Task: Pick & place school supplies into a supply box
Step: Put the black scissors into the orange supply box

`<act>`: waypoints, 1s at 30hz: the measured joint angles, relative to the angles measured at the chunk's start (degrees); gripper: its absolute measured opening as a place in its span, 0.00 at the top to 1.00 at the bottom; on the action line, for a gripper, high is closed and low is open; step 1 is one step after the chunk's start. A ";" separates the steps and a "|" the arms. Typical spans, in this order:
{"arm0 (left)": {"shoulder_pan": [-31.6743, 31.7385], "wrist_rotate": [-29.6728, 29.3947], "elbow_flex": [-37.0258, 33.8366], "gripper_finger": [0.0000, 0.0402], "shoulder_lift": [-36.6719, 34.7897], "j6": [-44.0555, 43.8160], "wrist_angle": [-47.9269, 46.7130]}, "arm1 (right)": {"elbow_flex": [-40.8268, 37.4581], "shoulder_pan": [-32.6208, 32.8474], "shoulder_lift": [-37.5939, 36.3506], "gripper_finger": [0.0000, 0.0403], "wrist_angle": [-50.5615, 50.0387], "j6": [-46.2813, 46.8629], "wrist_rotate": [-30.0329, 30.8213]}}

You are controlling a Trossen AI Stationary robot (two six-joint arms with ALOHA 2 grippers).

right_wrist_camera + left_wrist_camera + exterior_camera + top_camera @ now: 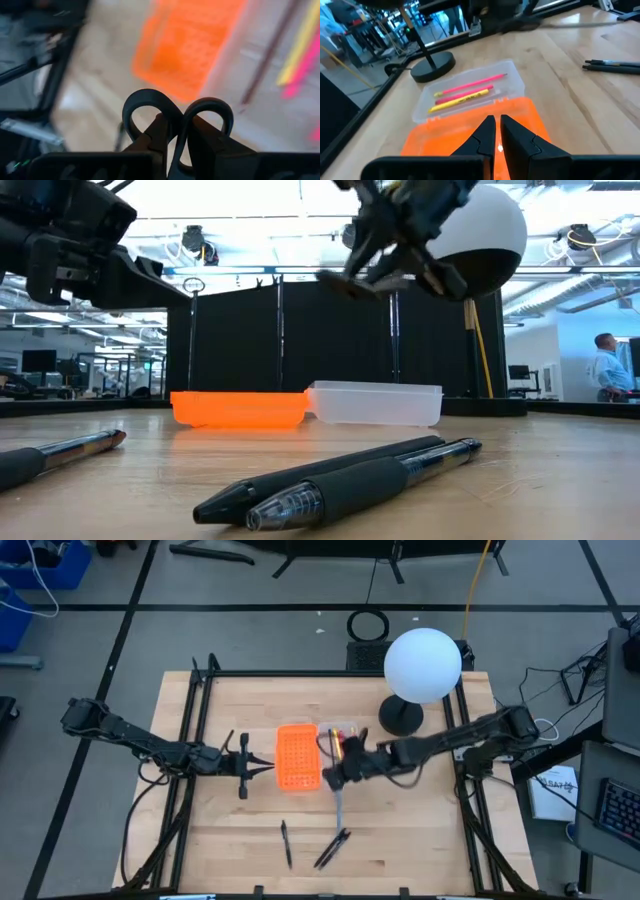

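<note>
The supply box lies open in the middle of the table, its orange half (298, 757) toward the left and its clear half (343, 735) toward the right. A yellow pencil (462, 99) and a pink pencil (470, 85) lie in the clear half. My right gripper (332, 777) hovers by the box's near right corner, shut on the black-handled scissors (177, 112). My left gripper (266, 766) is shut and empty, raised beside the orange half's left edge. One black pen (286, 843) and two more pens (333, 848) lie on the table near the front edge. My right gripper pinches the scissors between its two fingers (156, 136) at the handle end. The two black finger loops (150, 107) stick out past the fingertips. The grey blades (340, 806) reach toward the table's near edge. The scissors are lifted clear of the table and box (385, 275).
A white globe lamp (422, 665) on a black round base (400, 717) stands at the far right, close behind the clear half. Black frame rails (200, 700) run along the table's left and right sides. Bare wood lies between the box and the pens.
</note>
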 joint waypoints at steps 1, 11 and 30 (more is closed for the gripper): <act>0.00 0.00 0.00 0.91 0.00 0.24 0.30 | 0.63 -1.70 0.00 0.90 -2.30 -0.53 -0.96; 0.00 0.04 0.00 0.91 0.00 -0.64 1.36 | 2.12 -16.64 -0.02 0.90 -8.70 -6.19 -5.41; 0.00 3.21 0.00 0.91 0.01 -0.58 3.98 | 2.12 -26.15 7.00 0.90 -8.48 -19.38 -6.89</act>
